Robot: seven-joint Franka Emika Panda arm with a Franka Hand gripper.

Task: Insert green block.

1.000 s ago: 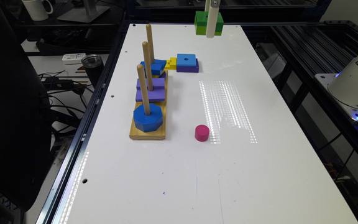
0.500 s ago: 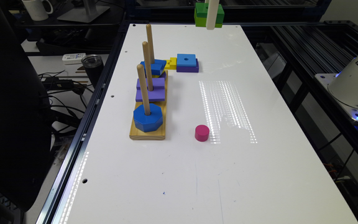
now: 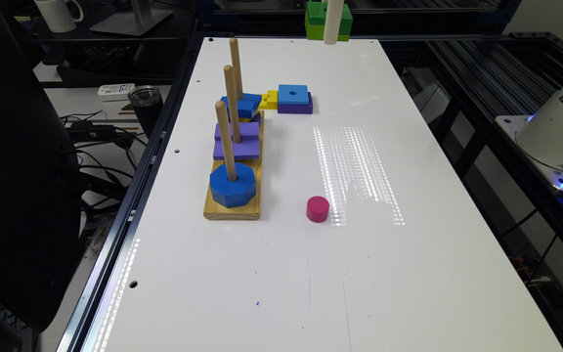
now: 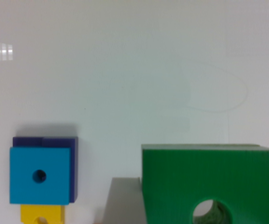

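Here we find the green block [image 3: 321,20] up in the air at the far end of the white table [image 3: 311,274], well beyond the wooden base [image 3: 232,208] with its three pegs. A white finger [image 3: 333,22] of the gripper [image 4: 209,205] crosses the block's front face in the exterior view, hanging straight down — the block sits right behind it, touching. In the wrist view the block's dark green top fills the lower corner, its round hole cut by the picture's edge, and a grey finger [image 4: 121,200] lies flat against one side of it. So the gripper is clamped on the block, holding it level above the table.

Taking the wooden base as our landmark: a blue octagon [image 3: 232,185] sits on the nearest peg [image 3: 226,139], a purple block [image 3: 236,141] on the middle peg [image 3: 232,102], and a blue block [image 3: 242,105] around the far peg [image 3: 236,68]. Just beyond the far end of the base, to the exterior view's right, lies a yellow piece [image 3: 268,99], and touching it a blue-over-purple square block [image 3: 294,99] with a small hole. A pink cylinder [image 3: 317,209] stands near the base's near end, on the exterior view's right, apart from it. The green block hangs well beyond the blue-over-purple block — farther still from the base.
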